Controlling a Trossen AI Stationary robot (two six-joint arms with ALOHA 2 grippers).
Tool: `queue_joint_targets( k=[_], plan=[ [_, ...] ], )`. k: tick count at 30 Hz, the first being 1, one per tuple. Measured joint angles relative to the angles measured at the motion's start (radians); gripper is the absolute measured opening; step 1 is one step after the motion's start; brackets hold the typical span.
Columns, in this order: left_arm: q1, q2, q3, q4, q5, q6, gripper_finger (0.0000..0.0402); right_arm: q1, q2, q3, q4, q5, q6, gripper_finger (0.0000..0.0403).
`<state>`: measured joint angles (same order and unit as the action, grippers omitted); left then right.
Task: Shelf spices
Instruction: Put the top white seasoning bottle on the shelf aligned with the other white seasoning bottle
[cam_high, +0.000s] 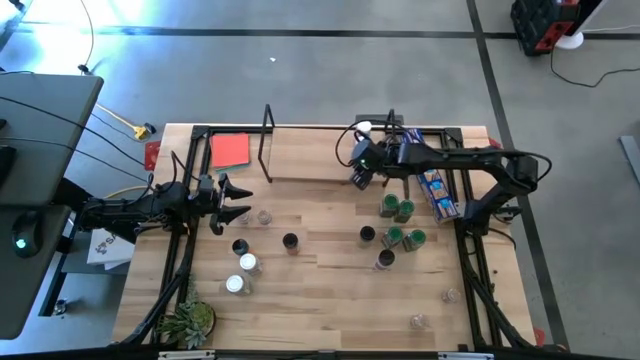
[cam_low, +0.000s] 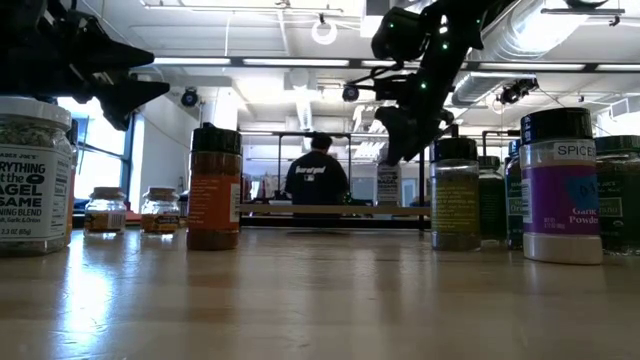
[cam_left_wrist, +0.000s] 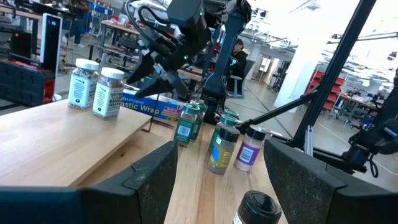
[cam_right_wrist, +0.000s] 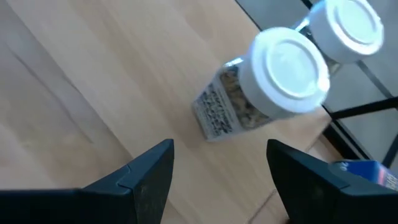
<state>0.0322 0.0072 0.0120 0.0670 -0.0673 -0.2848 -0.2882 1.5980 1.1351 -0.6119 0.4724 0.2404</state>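
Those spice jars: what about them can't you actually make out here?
- High view: labels unseen; only lids and sides show, like the green-lidded jars.
- Low view: the bagel-seasoning jar is cut by the left edge.
- Right wrist view: the second white-lidded jar is cropped at the corner.

bagel jar (cam_low: 33, 175): cut off by the low view's left edge; label only partly readable.
second white lid (cam_right_wrist: 346, 26): cut by the right wrist view's top edge; jar body hidden.
blue packet (cam_right_wrist: 373, 173): only a corner shows at the right edge.
black lid (cam_left_wrist: 259, 208): jar cut off by the left wrist view's bottom edge.
person (cam_low: 317, 178): seen from behind, partly hidden by the shelf (cam_low: 330, 210).
clear jars (cam_high: 418, 321): too small to tell contents.
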Motion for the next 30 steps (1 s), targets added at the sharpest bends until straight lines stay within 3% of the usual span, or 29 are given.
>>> queue_joint_targets(
  k=[9,12,18,30],
  plan=[
    [0.000,0.000,0.000,0.000,0.002,0.000,0.0236,0.001,-0.001,0.008,-0.036,0.080,0.100,0.0252],
    [0.000,0.000,0.000,0.000,0.002,0.000,0.0236,0.011,-0.001,0.026,-0.057,0.041,0.115,0.0252],
    [0.000,0.000,0.000,0.002,0.002,0.000,0.0236,0.018,-0.001,0.041,-0.014,-0.139,-0.018,0.0252],
    [0.000,0.000,0.000,0.004,0.001,0.000,0.0236,-0.072,0.046,0.041,0.001,-0.119,-0.043,0.0252]
  ],
)
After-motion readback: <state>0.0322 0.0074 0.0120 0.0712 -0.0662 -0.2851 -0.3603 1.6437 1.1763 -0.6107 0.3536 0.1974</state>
